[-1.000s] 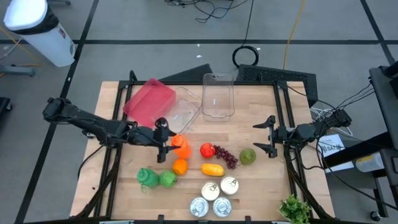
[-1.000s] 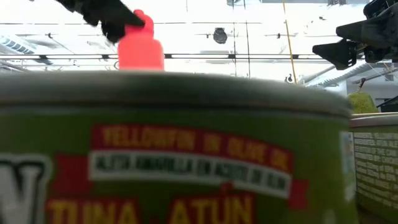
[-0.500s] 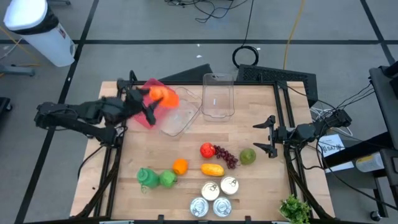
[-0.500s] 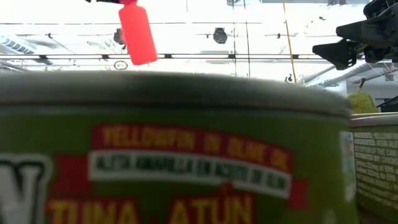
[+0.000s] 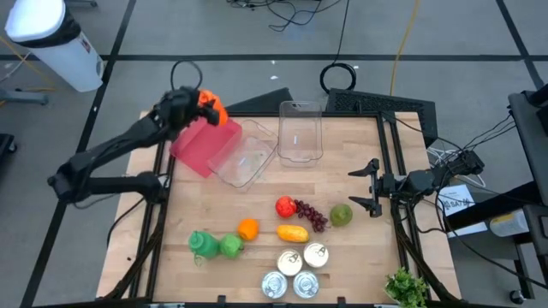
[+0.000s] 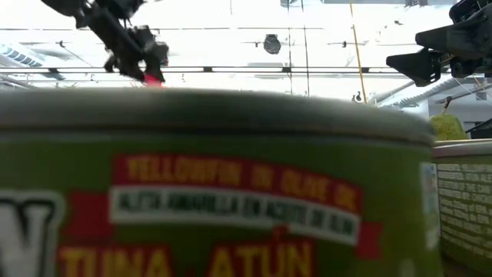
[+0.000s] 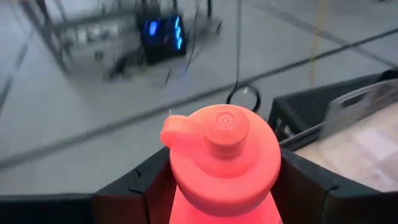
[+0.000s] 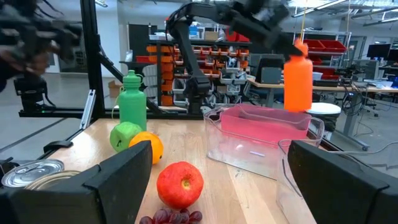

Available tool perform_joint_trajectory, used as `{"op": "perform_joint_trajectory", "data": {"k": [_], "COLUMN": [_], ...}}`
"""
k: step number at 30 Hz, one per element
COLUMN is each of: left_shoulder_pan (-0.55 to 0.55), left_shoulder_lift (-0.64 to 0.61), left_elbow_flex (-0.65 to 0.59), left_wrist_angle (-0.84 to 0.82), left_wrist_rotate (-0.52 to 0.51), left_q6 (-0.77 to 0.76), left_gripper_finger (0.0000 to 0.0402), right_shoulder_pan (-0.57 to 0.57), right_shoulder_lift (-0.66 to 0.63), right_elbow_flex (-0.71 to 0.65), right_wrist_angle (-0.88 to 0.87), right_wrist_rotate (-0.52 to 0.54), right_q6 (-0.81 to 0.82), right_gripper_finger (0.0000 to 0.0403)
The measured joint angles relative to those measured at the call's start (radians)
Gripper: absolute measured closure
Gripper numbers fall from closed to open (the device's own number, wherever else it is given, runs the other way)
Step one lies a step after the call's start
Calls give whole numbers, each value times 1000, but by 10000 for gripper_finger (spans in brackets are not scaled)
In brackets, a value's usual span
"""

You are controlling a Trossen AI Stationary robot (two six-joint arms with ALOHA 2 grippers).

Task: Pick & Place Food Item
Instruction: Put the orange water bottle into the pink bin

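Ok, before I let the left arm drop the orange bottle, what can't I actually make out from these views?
- Low view: the tuna can fills the picture, hiding the table and bins.
- High view: the left gripper covers most of the orange bottle, so its place over the red bin is unclear.
- Left wrist view: only the bottle's cap and upper part show; the background is blurred.
- Right wrist view: the right gripper, open, cuts off the clear bin and grapes.

The left arm reaches diagonally toward the far left corner of the desk, its left gripper (image 5: 199, 104) raised, jaws clamped on an orange bottle (image 7: 222, 163). The right arm waits at the right edge, its right gripper (image 5: 366, 184) level and low, jaws spread wide with nothing between them.
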Motion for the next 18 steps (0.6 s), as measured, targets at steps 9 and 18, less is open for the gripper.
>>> {"op": "perform_joint_trajectory", "data": {"k": [9,18], "left_shoulder_pan": [93,79], "left_shoulder_lift": [225,296], "left_elbow_flex": [0,1], "left_wrist_angle": [17,59], "left_wrist_rotate": [18,13], "left_q6": [-66,-78], "left_gripper_finger": [178,165], "right_shoulder_pan": [0,0], "right_shoulder_lift": [0,0], "right_elbow_flex": [0,0], "right_wrist_angle": [0,0], "right_wrist_rotate": [0,0], "right_q6": [0,0], "right_gripper_finger": [46,46]}}
